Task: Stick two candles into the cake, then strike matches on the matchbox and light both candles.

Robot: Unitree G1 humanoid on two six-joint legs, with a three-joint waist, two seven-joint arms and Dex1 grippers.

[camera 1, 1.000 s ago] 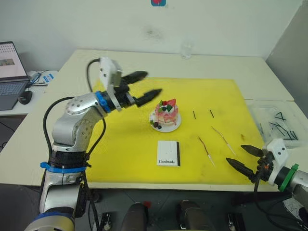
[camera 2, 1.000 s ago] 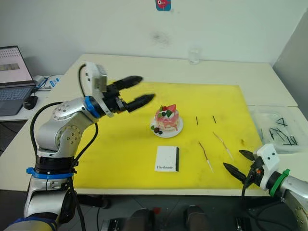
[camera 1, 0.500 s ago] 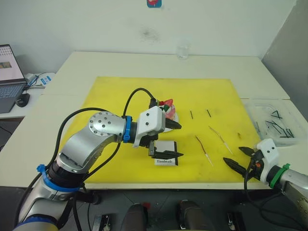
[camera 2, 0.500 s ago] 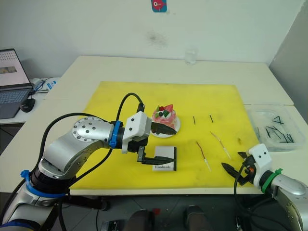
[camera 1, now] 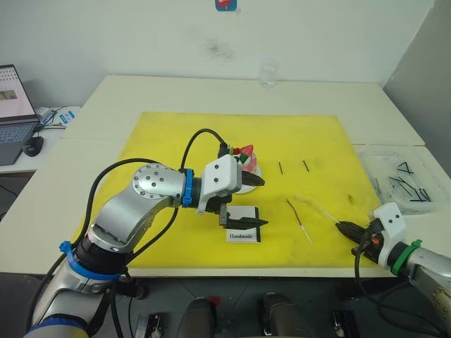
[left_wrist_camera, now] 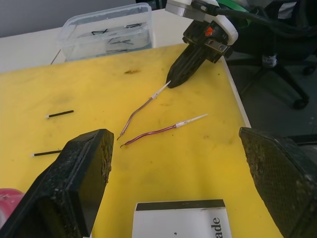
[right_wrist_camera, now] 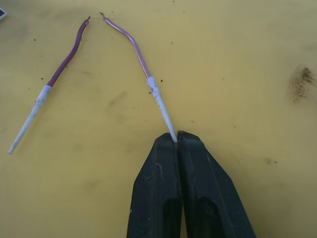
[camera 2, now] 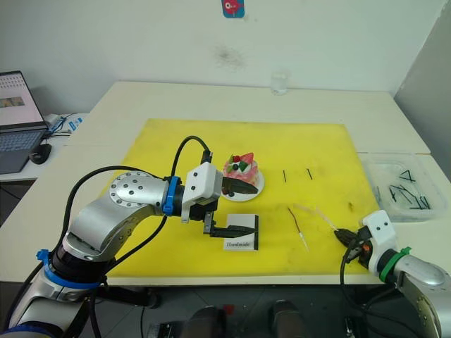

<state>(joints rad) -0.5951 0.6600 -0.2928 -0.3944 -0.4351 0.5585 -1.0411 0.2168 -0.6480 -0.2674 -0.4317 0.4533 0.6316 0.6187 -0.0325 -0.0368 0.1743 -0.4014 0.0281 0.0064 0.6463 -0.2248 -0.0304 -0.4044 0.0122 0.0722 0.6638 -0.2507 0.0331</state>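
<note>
matchbox (camera 1: 241, 225) text: "Handmade", small dark script on the white face, lower centre of the left eye view
matchbox, left wrist view: only "ade" readable, at the bottom edge of the frame
laptop (camera 2: 17, 120) screen, far left of the right eye view: content too small to read
wall sticker (camera 2: 233, 6), top centre: no legible text

Yellow mat (right_wrist_camera: 237, 59): matt, speckled, scuffed. Candles (right_wrist_camera: 138, 49): smooth wavy wax, pale plastic ends. Bin (left_wrist_camera: 106, 29): clear glossy plastic.
</note>
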